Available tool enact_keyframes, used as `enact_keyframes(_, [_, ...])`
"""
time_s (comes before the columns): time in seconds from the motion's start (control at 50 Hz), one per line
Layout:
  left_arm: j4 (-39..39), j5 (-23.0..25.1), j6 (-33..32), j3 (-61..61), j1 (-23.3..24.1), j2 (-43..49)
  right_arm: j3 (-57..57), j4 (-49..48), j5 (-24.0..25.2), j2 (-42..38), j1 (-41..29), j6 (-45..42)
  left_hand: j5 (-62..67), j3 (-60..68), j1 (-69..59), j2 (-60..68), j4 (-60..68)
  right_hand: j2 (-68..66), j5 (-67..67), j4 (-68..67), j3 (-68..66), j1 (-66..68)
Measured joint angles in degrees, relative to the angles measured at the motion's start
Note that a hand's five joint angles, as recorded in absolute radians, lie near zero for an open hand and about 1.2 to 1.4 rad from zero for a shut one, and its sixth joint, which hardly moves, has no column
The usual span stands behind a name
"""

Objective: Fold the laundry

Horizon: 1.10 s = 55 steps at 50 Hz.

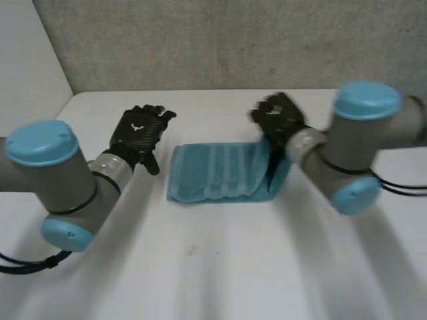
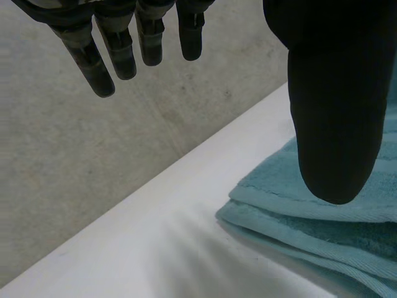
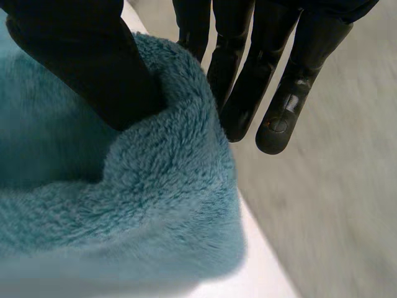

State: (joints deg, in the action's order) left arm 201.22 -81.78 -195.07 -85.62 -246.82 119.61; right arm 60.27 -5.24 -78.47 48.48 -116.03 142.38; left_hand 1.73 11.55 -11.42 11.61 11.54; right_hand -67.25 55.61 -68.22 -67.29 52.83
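A teal towel [image 1: 220, 172] lies folded into a rectangle in the middle of the white table [image 1: 220, 267]. My right hand [image 1: 280, 117] is at the towel's right edge, which is lifted. In the right wrist view the thumb [image 3: 80, 56] presses into the fluffy towel [image 3: 155, 205] edge, and the fingers [image 3: 242, 81] stand on its other side, pinching it. My left hand [image 1: 137, 133] hovers over the table just left of the towel, fingers straight and holding nothing. In the left wrist view the towel's layered corner [image 2: 322, 230] lies below the thumb [image 2: 335, 112].
A grey wall [image 1: 233, 40] runs behind the table's far edge. Bare white table surface stretches in front of the towel and to both sides.
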Motion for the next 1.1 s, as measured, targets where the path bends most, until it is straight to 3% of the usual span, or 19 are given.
enact_keyframes(0.04, [0.02, 0.03, 0.14, -2.64, -0.89, -3.05, -7.93, 3.95, 0.77, -3.84, -6.09, -3.51, 0.0, 0.0, 0.0, 0.0, -0.01, 0.0, 0.11, 0.0, -0.59, 0.0])
enact_keyframes(0.1, [0.04, 0.05, 0.2, -3.7, -1.31, -4.29, -11.16, 5.78, 1.43, -6.03, -8.84, -5.23, 0.02, 0.0, 0.0, 0.0, 0.0, 0.0, 0.11, 0.0, -0.61, 0.0])
enact_keyframes(0.16, [0.08, 0.08, 0.3, -6.19, -2.91, -6.99, -17.43, 10.11, 5.07, -12.93, -15.77, -10.95, 0.0, 0.0, 0.0, 0.0, 0.0, 0.0, 0.27, 0.0, -0.63, 0.0])
enact_keyframes(0.26, [0.1, 0.06, 0.37, -7.51, -4.77, -8.31, -19.82, 11.96, 8.23, -18.75, -19.78, -15.45, -0.01, 0.0, 0.0, 0.0, 0.0, 2.25, -1.18, 1.84, 1.13, -0.9])
enact_keyframes(0.32, [0.1, 0.06, 0.41, -7.69, -5.55, -8.51, -20.67, 12.0, 7.9, -20.11, -20.49, -16.08, -0.04, 0.0, 0.0, 0.0, 0.0, 16.39, -13.22, 15.69, 15.76, -11.21])
enact_keyframes(0.34, [0.1, 0.08, 0.44, -7.69, -6.12, -8.56, -21.49, 11.78, 6.37, -20.68, -20.72, -15.78, -0.06, 0.0, 0.0, 0.0, 0.0, 33.67, -29.21, 32.7, 31.26, -27.55])
enact_keyframes(0.36, [0.1, 0.08, 0.44, -7.69, -6.12, -8.56, -21.49, 11.78, 6.37, -20.68, -20.72, -15.78, -0.06, 0.0, 0.0, 0.0, 0.0, 33.67, -29.21, 32.7, 31.26, -27.55])
enact_keyframes(0.38, [0.11, 0.1, 0.45, -7.59, -6.54, -8.55, -22.07, 11.47, 4.79, -20.84, -20.72, -15.11, -0.16, 0.0, 0.0, -0.03, -0.01, 46.21, -41.33, 45.59, 45.08, -36.65])
enact_keyframes(0.4, [0.11, 0.11, 0.46, -7.53, -6.67, -8.55, -22.35, 11.26, 3.83, -20.84, -20.67, -14.6, -0.16, 0.0, 0.0, -0.03, -0.01, 46.21, -41.33, 45.59, 45.08, -36.65])
enact_keyframes(0.42, [0.13, 0.14, 0.47, -7.3, -6.97, -8.52, -22.75, 10.78, 1.72, -20.57, -20.51, -13.07, -0.16, 0.0, 0.0, -0.05, -0.01, 46.21, -41.33, 45.59, 45.08, -36.65])
enact_keyframes(0.44, [0.17, 0.17, 0.47, -7.06, -7.14, -8.48, -22.91, 10.43, 0.28, -20.11, -20.36, -11.7, -0.16, 0.0, 0.0, -0.05, -0.01, 54.15, -49.77, 54.75, 53.97, -41.09])
enact_keyframes(0.52, [0.31, 0.22, 0.57, -5.92, -7.4, -8.26, -22.0, 9.68, -3.23, -16.45, -19.81, -5.14, -0.15, 0.0, 0.0, -0.04, 0.0, 54.92, -51.52, 55.3, 55.19, -41.37])
enact_keyframes(0.56, [0.4, 0.23, 1.04, -4.35, -7.22, -7.95, -19.28, 9.39, -4.68, -11.65, -19.08, 2.15, -0.13, 0.0, 0.0, -0.01, 0.0, 54.92, -51.75, 55.3, 55.19, -41.37])
enact_keyframes(0.68, [0.13, 0.32, 3.96, -0.48, -5.85, -7.13, -11.82, 9.26, -4.96, -2.0, -15.49, 16.42, 0.0, 0.0, 0.0, 0.0, 0.0, 54.92, -51.75, 55.3, 55.19, -41.37])
enact_keyframes(0.86, [-4.52, 0.92, 13.18, 10.83, 3.4, -0.56, -1.23, 10.41, -2.51, 7.32, -5.38, 37.96, 0.01, 0.7, -0.91, 0.7, 0.82, 54.92, -51.75, 55.3, 55.19, -41.37])
enact_keyframes(0.94, [-6.62, 1.69, 15.75, 14.89, 7.64, 3.13, 1.02, 12.06, -1.93, 8.14, -1.34, 42.81, 0.88, 0.9, -0.92, 0.87, 0.97, 54.92, -51.75, 55.3, 55.19, -41.37])
enact_keyframes(1.1, [-7.76, 2.16, 18.54, 19.85, 12.85, 10.45, 2.26, 13.75, -1.59, 7.72, 3.98, 44.62, 1.26, 1.38, -1.5, 1.32, 1.41, 54.92, -51.75, 55.3, 55.19, -41.37])
